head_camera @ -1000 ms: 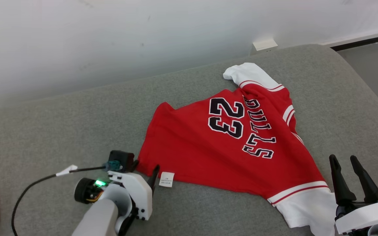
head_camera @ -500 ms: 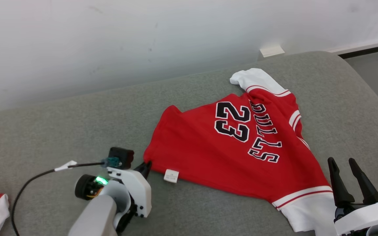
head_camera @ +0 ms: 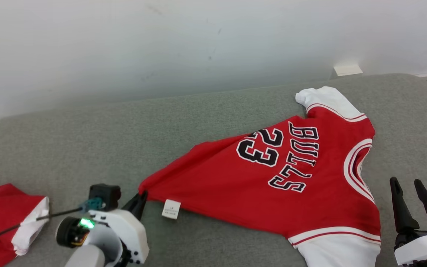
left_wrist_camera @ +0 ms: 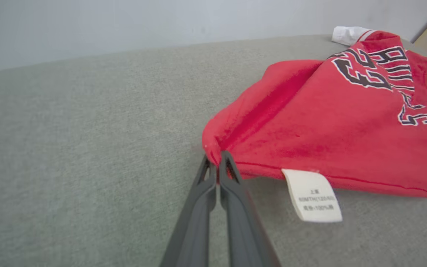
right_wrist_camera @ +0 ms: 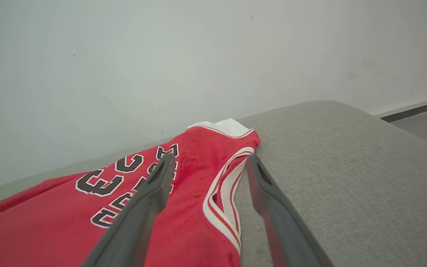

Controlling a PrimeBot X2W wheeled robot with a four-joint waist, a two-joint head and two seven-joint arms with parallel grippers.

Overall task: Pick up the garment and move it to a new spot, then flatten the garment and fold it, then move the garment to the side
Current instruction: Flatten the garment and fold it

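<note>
Left tool (head_camera: 141, 195), lower left, clamped on a corner of the jersey (head_camera: 272, 178) — pick-up apparently begun. Right tool (head_camera: 405, 182) spread wide, empty; moving, flattening, folding remain.

Bright, soft, even light; only a faint shadow under the near hem of the jersey (head_camera: 265, 185). The far wall (head_camera: 161, 44) looks washed out. Wrist views curve at edges.

White housings (head_camera: 128, 233), long dark fingers (head_camera: 401, 208)
</note>
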